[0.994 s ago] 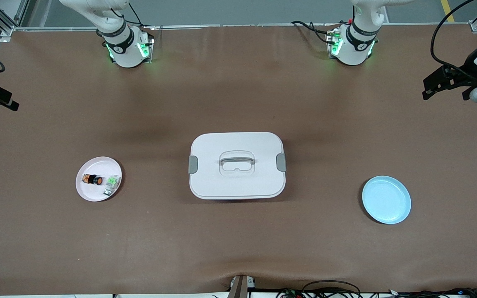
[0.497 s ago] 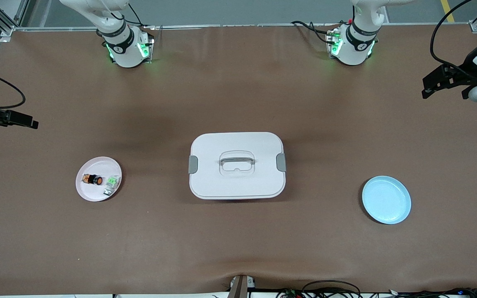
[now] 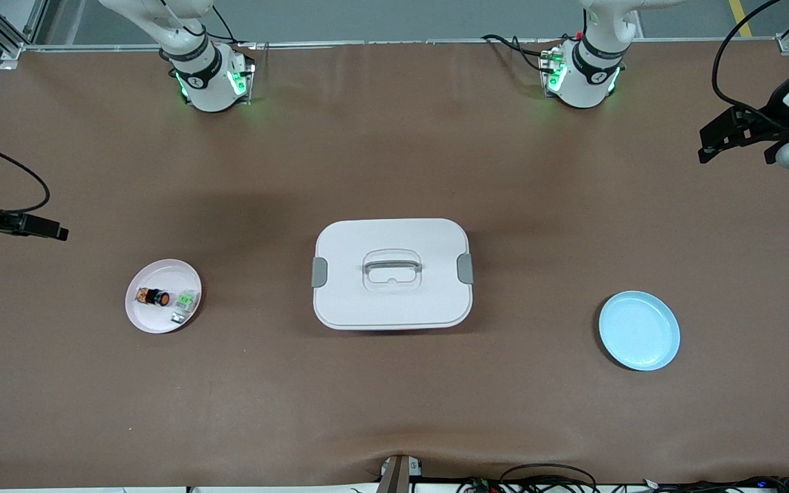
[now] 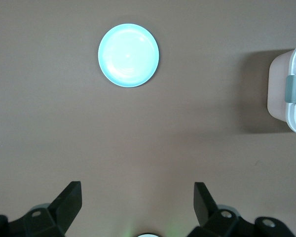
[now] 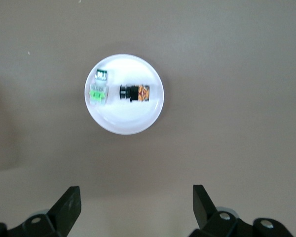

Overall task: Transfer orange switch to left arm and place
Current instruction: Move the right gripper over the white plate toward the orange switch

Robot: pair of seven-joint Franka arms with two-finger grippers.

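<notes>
Brown matting is covering the whole table, and most of it is lying bare. The orange switch [image 3: 154, 297] is lying on its side in a pink plate [image 3: 142, 319] toward the right arm's end, just beside a green-and-grey component [image 3: 185, 302]. The box [image 3: 392, 273] is sitting mid-table, between that plate and a blue plate [image 3: 639, 331] toward the left arm's end.

The right gripper [image 5: 135, 205] is hanging high over the mat near the pink plate, fingers spread wide and holding nothing. The left gripper [image 4: 137, 202] is waiting over the left arm's end of the table, likewise spread and empty.

The step in hand looks like the reach for the switch. Doing it well is probably meaning centring over the black barrel, turning the fingers across its short width, and coming straight down — the component is sitting close enough to be nudged, and the plate's rim is standing near the switch's other end.

Open mat is running all around the box — the handover is likely best made over one of those strips.
</notes>
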